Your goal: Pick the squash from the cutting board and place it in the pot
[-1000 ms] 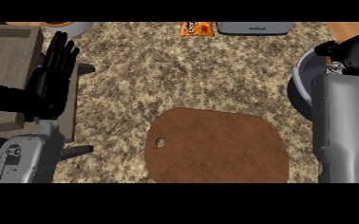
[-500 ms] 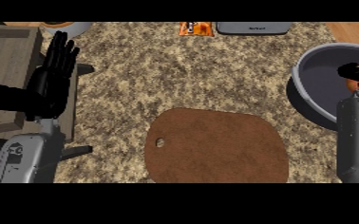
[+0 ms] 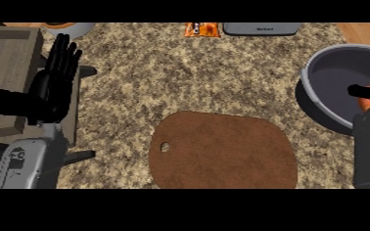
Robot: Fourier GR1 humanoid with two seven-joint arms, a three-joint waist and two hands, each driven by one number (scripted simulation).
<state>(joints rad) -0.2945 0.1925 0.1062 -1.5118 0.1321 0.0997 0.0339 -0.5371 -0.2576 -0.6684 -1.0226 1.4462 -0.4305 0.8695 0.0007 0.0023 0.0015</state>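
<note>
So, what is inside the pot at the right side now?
In the pot, bare grey bottom shows, plus a dark finger-like shape and an orange bit at the edge of the view. Anything more is cut off there.

Pot (image 3: 329,85) and right hand (image 3: 359,91) cut off at right edge.

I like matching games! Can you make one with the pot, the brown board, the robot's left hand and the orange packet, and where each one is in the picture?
Things:
1. pot
2. cutting board
3. left hand
4. orange packet

Places:
A. top edge, middle
B. left side, fingers up
C. right edge
D. bottom middle of the counter

Pairs: 1-C, 2-D, 3-B, 4-A
</note>
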